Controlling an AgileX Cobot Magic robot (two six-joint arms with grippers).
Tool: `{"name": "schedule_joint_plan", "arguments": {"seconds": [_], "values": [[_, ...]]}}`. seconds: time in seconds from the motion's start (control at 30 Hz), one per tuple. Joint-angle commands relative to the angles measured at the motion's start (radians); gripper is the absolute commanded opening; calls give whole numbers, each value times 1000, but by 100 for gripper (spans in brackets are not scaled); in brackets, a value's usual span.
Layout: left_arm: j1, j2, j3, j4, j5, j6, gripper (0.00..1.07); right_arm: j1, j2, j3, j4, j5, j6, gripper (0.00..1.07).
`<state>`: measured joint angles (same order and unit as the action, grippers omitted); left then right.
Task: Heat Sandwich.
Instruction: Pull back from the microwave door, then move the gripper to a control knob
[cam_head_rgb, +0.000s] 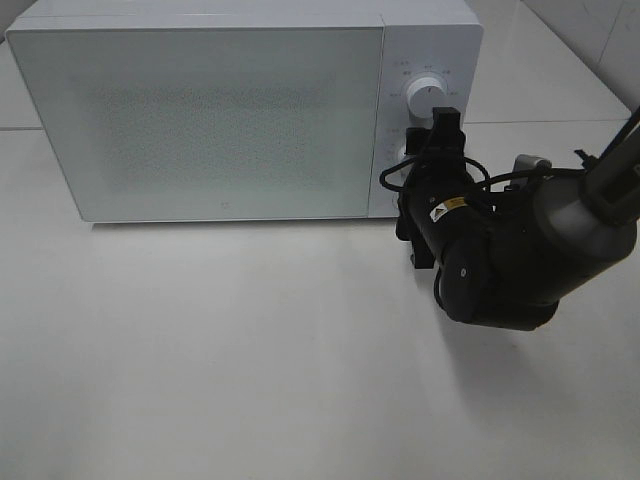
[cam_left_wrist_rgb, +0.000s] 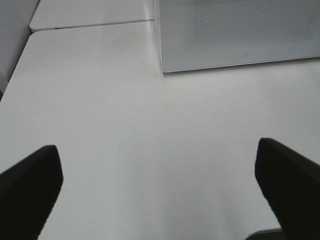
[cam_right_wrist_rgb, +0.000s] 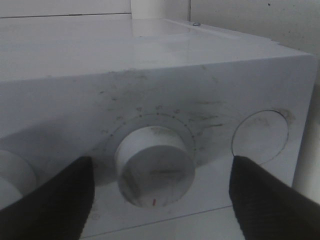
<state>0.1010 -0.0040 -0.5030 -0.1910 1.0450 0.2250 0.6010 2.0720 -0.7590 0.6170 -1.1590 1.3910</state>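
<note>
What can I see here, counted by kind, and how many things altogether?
Microwave: 1
Dials: 2
Round button: 1
Grippers: 2, the left gripper and the right gripper
Total: 6

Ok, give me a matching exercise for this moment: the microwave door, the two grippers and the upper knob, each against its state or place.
Things:
1. microwave door
2. left gripper
3. right gripper
4. upper knob

States or places:
A. open, a finger on either side of the lower knob, not touching it
B. closed
C. open over bare table
D. untouched, clear of both grippers

Pairs: 1-B, 2-C, 3-A, 4-D
</note>
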Motion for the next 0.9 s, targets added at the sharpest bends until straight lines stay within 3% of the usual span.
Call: {"name": "schedule_joint_plan", "arguments": {"seconds": [0.03,0.5,0.8,0.9], "values": [[5,-26,1,0,-10,-4,101,-19,-12,-31,-38,-137,-1,76],[5,-26,1,0,-10,-4,101,-17,-100,93,-133,-55,-8,76],[5,-26,1,4,-10,-4,101,-17,-247,182,-172,217,-183,76],[5,-26,1,4,-10,-4,101,-17,-328,201,-172,402,-361,76]]}}
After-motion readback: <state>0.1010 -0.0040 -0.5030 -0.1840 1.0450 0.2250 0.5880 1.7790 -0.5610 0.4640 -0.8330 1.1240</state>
